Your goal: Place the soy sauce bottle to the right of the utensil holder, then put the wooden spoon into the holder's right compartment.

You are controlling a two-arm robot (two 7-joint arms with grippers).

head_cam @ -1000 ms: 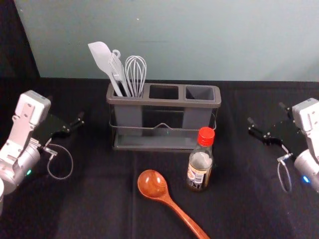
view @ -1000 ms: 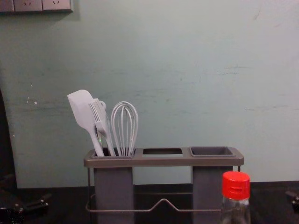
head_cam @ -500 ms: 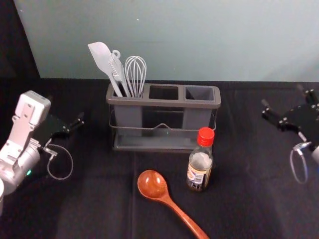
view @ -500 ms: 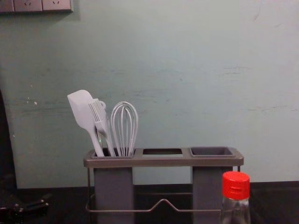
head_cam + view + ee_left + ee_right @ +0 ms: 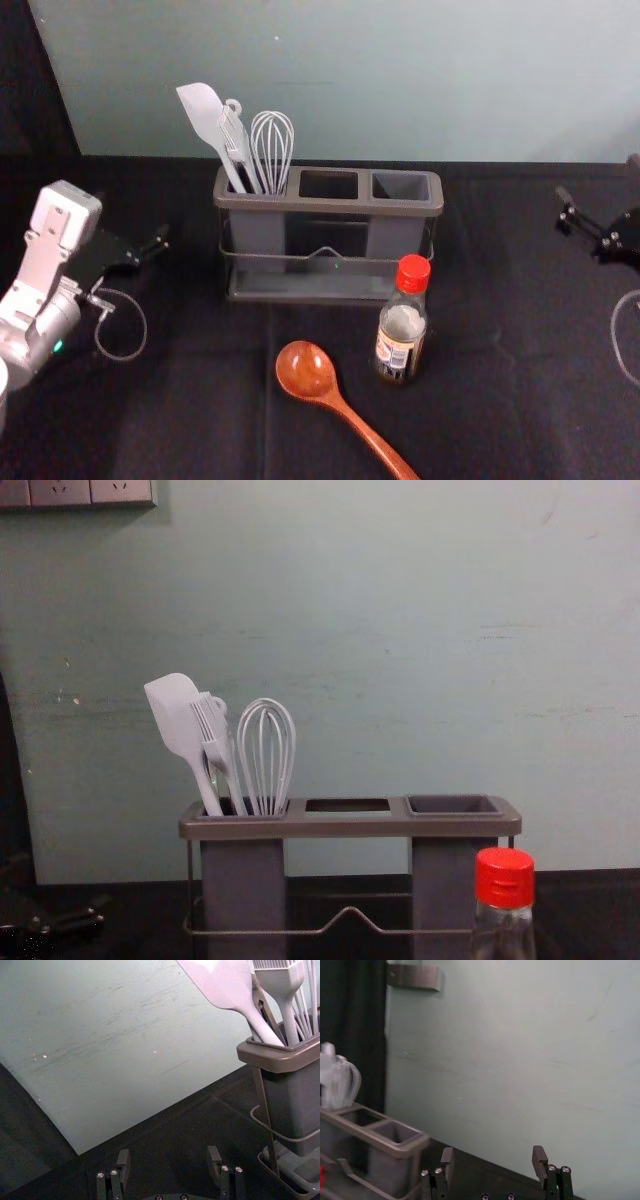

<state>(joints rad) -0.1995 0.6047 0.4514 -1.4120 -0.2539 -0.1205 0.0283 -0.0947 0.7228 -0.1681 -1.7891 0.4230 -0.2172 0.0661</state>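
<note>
Table (image 5: 180, 420): I see it spread with black cloth, softly creased, running back to the pale wall.
Utensil holder (image 5: 330, 206): stands upright toward the back, its long side facing the front.
Soy sauce bottle (image 5: 401, 337): upright, red cap on, in front of the holder's right part.
Wooden spoon (image 5: 334, 400): lies flat at the front, bowl toward the holder, handle slanting forward and right, near the bottle but apart.
</note>
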